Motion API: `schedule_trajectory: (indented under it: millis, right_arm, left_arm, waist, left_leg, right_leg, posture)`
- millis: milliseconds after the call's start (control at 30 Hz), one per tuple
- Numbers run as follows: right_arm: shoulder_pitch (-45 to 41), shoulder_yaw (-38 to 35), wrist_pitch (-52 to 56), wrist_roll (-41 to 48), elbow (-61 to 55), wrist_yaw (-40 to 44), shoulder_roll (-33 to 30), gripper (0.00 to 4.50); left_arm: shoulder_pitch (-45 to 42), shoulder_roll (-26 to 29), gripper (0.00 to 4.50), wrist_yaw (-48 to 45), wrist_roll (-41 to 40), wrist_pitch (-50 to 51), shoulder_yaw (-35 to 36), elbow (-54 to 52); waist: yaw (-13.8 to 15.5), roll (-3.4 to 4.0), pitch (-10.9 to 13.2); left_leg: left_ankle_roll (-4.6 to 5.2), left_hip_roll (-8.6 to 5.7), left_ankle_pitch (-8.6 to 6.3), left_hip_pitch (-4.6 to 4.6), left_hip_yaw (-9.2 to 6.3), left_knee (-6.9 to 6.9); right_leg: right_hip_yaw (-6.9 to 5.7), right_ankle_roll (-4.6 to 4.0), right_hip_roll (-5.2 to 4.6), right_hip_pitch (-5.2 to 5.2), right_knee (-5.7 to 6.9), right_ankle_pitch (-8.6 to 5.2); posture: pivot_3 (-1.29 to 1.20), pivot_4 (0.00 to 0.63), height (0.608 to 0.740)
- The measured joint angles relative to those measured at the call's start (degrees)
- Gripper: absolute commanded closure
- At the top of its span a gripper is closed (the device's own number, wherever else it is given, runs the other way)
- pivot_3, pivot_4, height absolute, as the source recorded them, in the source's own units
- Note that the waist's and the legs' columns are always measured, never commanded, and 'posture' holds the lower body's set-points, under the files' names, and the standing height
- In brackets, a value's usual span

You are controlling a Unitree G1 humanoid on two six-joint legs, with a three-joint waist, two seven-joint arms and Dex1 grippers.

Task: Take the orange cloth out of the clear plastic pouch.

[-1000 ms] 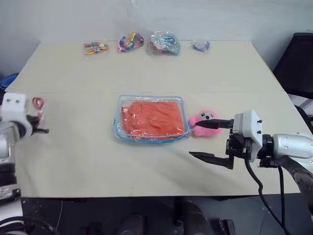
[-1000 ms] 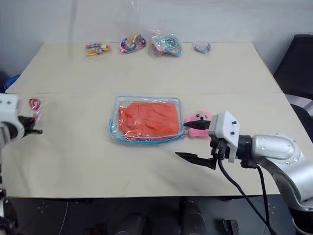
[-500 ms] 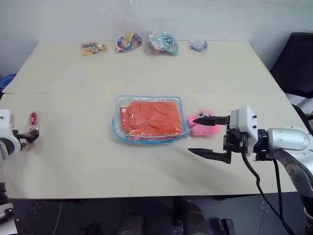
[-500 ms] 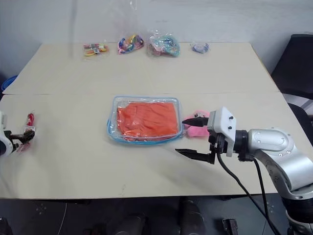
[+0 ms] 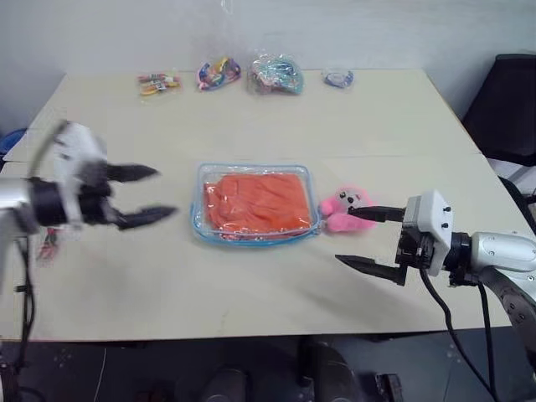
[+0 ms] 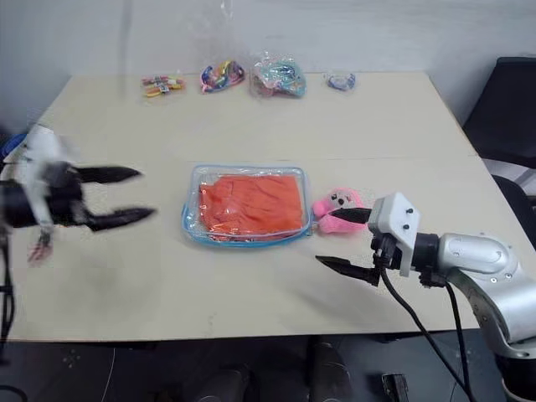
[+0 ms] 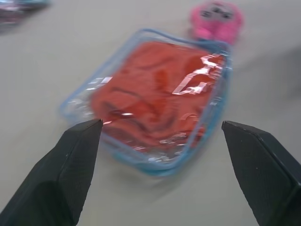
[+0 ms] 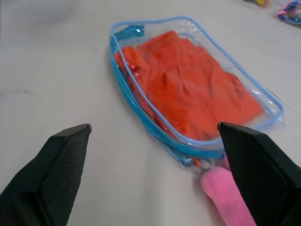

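Right gripper (image 5: pixel 370 238) wide open, empty, hovering over the surface (image 5: pixel 251 285); pink plush toy (image 5: pixel 345 209) just ahead of its upper finger. Left gripper (image 5: pixel 149 194) also wide open, holding nothing. Clear plastic pouch (image 5: pixel 199 219) lies flat between the two grippers, apart from both, orange cloth (image 5: pixel 255 201) inside. Small bags of colourful items (image 5: pixel 222 72) well beyond, at the far edge.

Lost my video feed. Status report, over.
Left gripper and right gripper open, empty. Orange cloth inside clear plastic pouch. Pink plush toy beside pouch.
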Motion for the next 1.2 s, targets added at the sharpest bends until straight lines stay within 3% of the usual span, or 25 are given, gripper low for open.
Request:
schedule_trajectory:
  millis: [100, 200, 500, 600, 967, 1000, 1200]
  right_arm:
    - [0.5, 0.2, -0.2, -4.0, 0.9, -3.4, -0.1, 0.0]
    - [-0.9, 0.3, 1.1, -6.1, 3.7, -7.1, 1.7, 0.0]
    - [-9.2, 4.3, 4.4, -9.7, 18.3, -16.1, 12.5, 0.0]
    - [-10.5, 4.7, 4.4, -10.1, 21.5, -16.7, 15.2, 0.61]
    - [-7.8, 2.7, 7.0, -6.6, 17.9, -15.7, 16.8, 4.3]
    - [-7.4, 2.1, 7.2, -6.3, 16.9, -15.7, 16.6, 4.48]
    - [-4.5, 0.3, 7.4, -3.3, 4.5, -12.6, 12.7, 4.48]
  left_arm:
    - [-3.7, -1.9, 0.18, -3.1, 2.8, -5.2, -8.1, -0.2]
    - [-8.4, -6.5, 0.18, -4.0, 1.6, -5.5, -11.8, -0.1]
    - [-12.8, -11.0, 0.18, -4.2, -0.9, -3.4, -14.5, -1.0]
    - [-12.8, -11.1, 0.13, -4.1, -0.7, -3.4, -14.5, -1.0]
    - [-12.2, -11.1, 0.13, -2.9, -0.4, -3.4, -14.4, -1.4]
    - [-12.0, -11.1, 0.13, -2.8, -0.4, -3.4, -14.4, -1.4]
    - [-11.8, -11.2, 0.13, -2.7, 0.0, -3.4, -14.4, -1.5]
  waist:
    - [-0.2, 0.0, 0.0]
    - [-0.3, -0.01, 0.0]
    - [-1.2, 0.0, 0.0]
    - [-1.1, 0.0, 0.0]
    - [-1.1, 0.02, 0.0]
    - [-1.1, 0.02, 0.0]
    - [-1.0, 0.02, 0.0]
  left_leg:
    - [-0.02, 0.06, -0.01, 0.0, 0.09, -0.01]
    - [-0.01, 0.08, -0.01, -0.01, 0.12, 0.0]
    - [0.0, 0.16, 0.0, 0.01, 0.15, -0.01]
    - [0.0, 0.18, 0.0, 0.0, 0.13, 0.0]
    - [0.0, 0.2, 0.0, -0.02, 0.09, 0.01]
    - [0.0, 0.2, 0.0, -0.02, 0.09, 0.01]
    - [-0.01, 0.2, -0.01, 0.0, 0.1, -0.01]
  right_leg:
    - [0.05, -0.04, 0.08, -0.01, 0.0, 0.0]
    - [0.07, -0.05, 0.13, -0.01, 0.0, 0.01]
    - [0.19, -0.08, 0.25, -0.07, 0.01, 0.01]
    - [0.2, -0.08, 0.28, -0.06, 0.01, 0.0]
    - [0.24, -0.08, 0.33, -0.07, 0.0, 0.0]
    - [0.24, -0.08, 0.33, -0.07, 0.0, 0.0]
    - [0.26, -0.08, 0.35, -0.07, 0.0, 0.0]
  posture:
    - [0.0, 0.15, 0.74]
    - [0.0, 0.15, 0.74]
    - [0.0, 0.15, 0.74]
    - [0.0, 0.15, 0.74]
    - [0.0, 0.15, 0.74]
    - [0.0, 0.15, 0.74]
    - [0.0, 0.15, 0.74]
